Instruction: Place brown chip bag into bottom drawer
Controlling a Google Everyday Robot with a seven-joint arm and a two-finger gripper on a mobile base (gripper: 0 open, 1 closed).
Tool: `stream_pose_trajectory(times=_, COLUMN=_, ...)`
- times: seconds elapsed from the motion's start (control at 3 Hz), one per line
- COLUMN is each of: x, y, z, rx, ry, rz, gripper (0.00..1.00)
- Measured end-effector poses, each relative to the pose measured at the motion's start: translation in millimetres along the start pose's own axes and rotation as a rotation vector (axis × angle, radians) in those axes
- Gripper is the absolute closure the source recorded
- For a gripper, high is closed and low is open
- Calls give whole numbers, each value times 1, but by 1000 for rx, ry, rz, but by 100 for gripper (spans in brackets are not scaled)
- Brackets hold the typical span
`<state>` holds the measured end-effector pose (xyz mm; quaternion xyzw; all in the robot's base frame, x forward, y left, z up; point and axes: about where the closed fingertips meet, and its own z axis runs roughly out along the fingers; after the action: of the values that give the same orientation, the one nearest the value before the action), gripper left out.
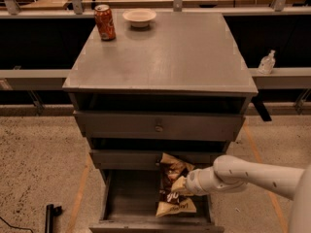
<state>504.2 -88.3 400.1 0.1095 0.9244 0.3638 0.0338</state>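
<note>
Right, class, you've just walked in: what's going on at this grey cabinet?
The robot's gripper, reaching in from the right, has its fingers closed on a crinkled dark-brown chip bag. The bag stands tilted inside the open grey wooden bottom drawer, with its tan lower end low in the drawer. It is not yet released.

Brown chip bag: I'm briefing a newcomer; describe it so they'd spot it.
Find the grey cabinet, then its open bottom drawer. The brown chip bag stands there, the gripper at its right edge. It's crinkled, dark brown with tan ends, unlike the red soda can on top.
</note>
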Motion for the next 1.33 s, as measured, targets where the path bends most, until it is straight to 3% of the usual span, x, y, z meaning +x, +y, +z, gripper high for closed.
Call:
stream_pose_trajectory(times=0.33, x=-20, y=-25, z=37, rx=27, ry=-39, rz=32, gripper=74)
stream_pose_trajectory(times=0.67, x=-29, y=-35, z=51, rx=50, ry=-46, rz=35, gripper=51)
stream_pose_trajectory(times=1.0, x=-24, y=-38, z=55, rx=53, ry=-34, rz=23, gripper=27)
stream_pose_trajectory(times=1.33, x=-13, y=-37, z=38, rx=25, ry=-70, rz=37, gripper=5)
